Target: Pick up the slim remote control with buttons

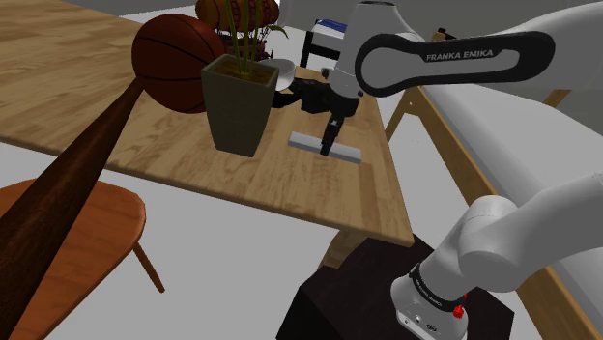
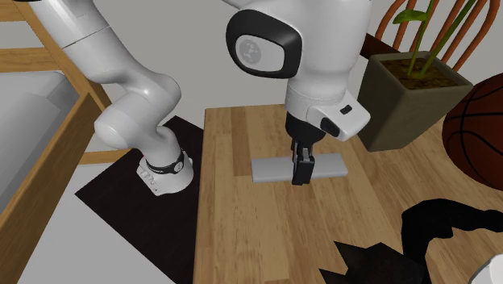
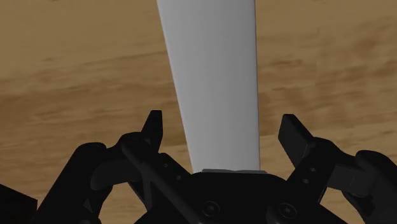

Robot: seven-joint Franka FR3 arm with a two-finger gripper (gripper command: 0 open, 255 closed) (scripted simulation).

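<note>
A slim, plain grey remote (image 1: 305, 142) lies flat on the wooden table (image 1: 184, 159), near the table's edge closest to the stand. My black gripper (image 1: 330, 145) points straight down over its middle. In the second exterior view the gripper (image 2: 301, 179) reaches down to the remote (image 2: 331, 166), which sticks out on both sides of it. The wrist view has the remote (image 3: 213, 83) running between the two fingers (image 3: 154, 127), which stand apart with gaps on either side. The gripper (image 3: 222, 124) is open and straddles the remote without touching it. No buttons are drawn.
A dark square plant pot (image 1: 237, 104) stands close beside the remote, with a basketball (image 1: 174, 60) behind it. A long brown bat (image 1: 58, 193) crosses the shoulder view's left over a wooden chair (image 1: 92, 208). A white bowl (image 1: 282, 68) sits farther back.
</note>
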